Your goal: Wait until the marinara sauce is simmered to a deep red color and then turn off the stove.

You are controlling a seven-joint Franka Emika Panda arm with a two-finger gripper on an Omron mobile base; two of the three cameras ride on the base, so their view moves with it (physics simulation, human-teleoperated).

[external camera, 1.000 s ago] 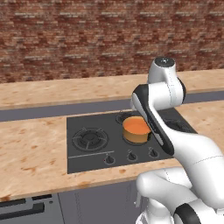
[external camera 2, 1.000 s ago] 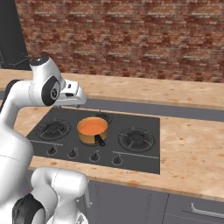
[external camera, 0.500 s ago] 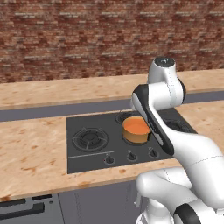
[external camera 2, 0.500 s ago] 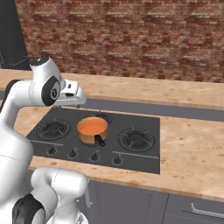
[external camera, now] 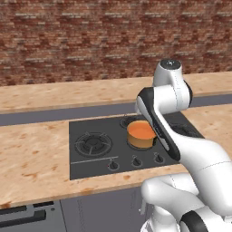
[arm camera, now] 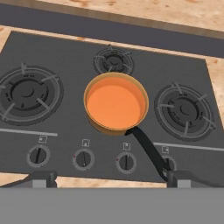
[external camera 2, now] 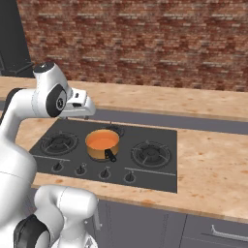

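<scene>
While the wide-open gripper (arm camera: 107, 177) is hovering above, the copper-orange saucepan (arm camera: 116, 104) of orange marinara sauce (arm camera: 114, 100) is pointing its dark handle (arm camera: 148, 150) toward the dark grey stove's (arm camera: 61, 57) knobs (arm camera: 126, 161).

- A red-brown brick wall (external camera: 81, 36) fills the back of the room.
- Below the wall runs a light wood-grain surface (external camera: 31, 154), with a dark grey strip (external camera: 41, 117) across it.
- Under the surface's front edge sit grey cabinet fronts (external camera 2: 145, 225).
- Left of the wall stands a tall dark unit (external camera 2: 12, 43).
</scene>
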